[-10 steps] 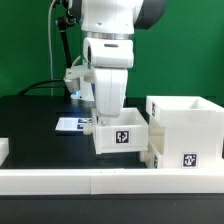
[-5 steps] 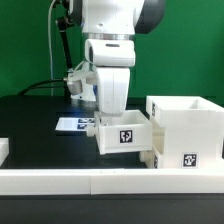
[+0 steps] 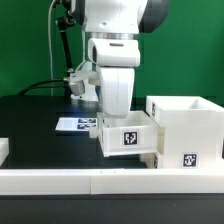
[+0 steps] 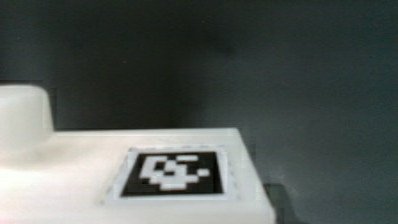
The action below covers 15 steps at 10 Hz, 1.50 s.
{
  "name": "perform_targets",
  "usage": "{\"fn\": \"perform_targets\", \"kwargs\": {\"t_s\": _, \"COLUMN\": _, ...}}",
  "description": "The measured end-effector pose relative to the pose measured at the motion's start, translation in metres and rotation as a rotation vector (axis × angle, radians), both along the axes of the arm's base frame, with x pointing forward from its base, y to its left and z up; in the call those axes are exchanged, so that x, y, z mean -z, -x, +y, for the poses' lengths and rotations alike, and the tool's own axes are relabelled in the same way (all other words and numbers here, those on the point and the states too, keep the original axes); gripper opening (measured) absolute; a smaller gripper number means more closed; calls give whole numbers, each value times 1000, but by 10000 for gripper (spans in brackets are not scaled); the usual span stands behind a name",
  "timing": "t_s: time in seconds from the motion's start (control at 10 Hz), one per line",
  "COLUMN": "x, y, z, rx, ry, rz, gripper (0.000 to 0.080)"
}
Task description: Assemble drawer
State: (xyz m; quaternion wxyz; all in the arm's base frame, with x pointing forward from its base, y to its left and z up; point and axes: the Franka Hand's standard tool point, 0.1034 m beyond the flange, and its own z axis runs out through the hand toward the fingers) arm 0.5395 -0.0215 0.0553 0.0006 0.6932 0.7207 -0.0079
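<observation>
A small white tray [image 3: 127,136] with a black-and-white tag on its front hangs from my gripper [image 3: 116,114], just above the table. The fingers reach down into the tray and are hidden by its wall. The tray's right side is close against the tall white casing [image 3: 186,124], which stands at the exterior view's right with a tag low on its front. In the wrist view the tray's tagged face [image 4: 175,172] fills the lower part, and no fingertips show.
The low white border wall [image 3: 90,181] runs along the front. The marker board [image 3: 74,124] lies flat behind the tray. A white piece [image 3: 3,150] shows at the exterior view's left edge. A low white part [image 3: 150,156] sticks out at the casing's foot.
My gripper and the tray in it have moved toward the exterior view's right, closer to the casing.
</observation>
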Motion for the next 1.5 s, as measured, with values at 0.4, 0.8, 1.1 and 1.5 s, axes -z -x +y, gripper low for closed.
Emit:
{"fn": "perform_targets", "kwargs": {"t_s": 0.4, "x": 1, "y": 0, "z": 2, "rx": -3, "ry": -1, "rz": 2, "gripper": 44}}
{"fn": "perform_targets", "kwargs": {"t_s": 0.8, "x": 2, "y": -4, "z": 7, "rx": -10, "ry": -4, "rz": 0, "gripper": 44}}
{"fn": "perform_targets", "kwargs": {"t_s": 1.1, "x": 2, "y": -4, "z": 13, "rx": -17, "ry": -6, "rz": -1, "gripper": 44}}
{"fn": "perform_targets", "kwargs": {"t_s": 1.5, "x": 1, "y": -4, "z": 17, "rx": -16, "ry": -8, "rz": -3, "gripper": 44}}
